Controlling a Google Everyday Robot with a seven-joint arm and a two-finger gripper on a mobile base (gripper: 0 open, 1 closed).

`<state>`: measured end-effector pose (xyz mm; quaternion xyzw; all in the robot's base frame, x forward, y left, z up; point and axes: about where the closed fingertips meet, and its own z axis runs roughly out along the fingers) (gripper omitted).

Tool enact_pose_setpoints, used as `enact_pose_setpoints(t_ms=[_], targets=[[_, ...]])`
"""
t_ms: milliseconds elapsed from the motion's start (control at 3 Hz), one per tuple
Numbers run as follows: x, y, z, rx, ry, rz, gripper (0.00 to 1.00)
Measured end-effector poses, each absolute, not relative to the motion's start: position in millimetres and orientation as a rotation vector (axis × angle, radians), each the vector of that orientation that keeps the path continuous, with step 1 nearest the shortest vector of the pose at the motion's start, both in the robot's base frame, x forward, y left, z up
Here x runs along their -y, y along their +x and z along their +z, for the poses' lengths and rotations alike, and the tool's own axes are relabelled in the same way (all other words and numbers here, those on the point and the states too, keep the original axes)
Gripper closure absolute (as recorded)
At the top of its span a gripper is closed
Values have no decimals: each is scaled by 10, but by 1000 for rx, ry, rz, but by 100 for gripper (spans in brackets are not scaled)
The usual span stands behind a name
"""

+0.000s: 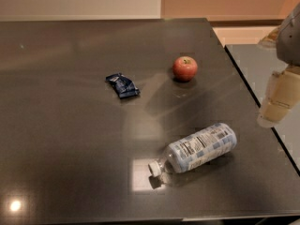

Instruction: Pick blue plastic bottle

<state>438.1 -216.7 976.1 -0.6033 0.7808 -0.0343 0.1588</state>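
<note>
Tabletop [70, 149], bottle [201, 146] apart, gripper [274, 109] at right edge

I see dark glossy table [70, 149]. On it: blue plastic bottle [199, 147] lying on side, red apple [185, 68], crumpled dark blue wrapper [122, 86], all well apart. Gripper [275, 107] at right table edge.
</note>
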Motion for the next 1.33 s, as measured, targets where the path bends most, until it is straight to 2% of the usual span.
enact_pose_setpoints(t_ms=[667, 1333], targets=[[2125, 4406, 9744, -2219, -1762, -76, 0], [1866, 4273, 9412, -2112, -1988, 72, 0]])
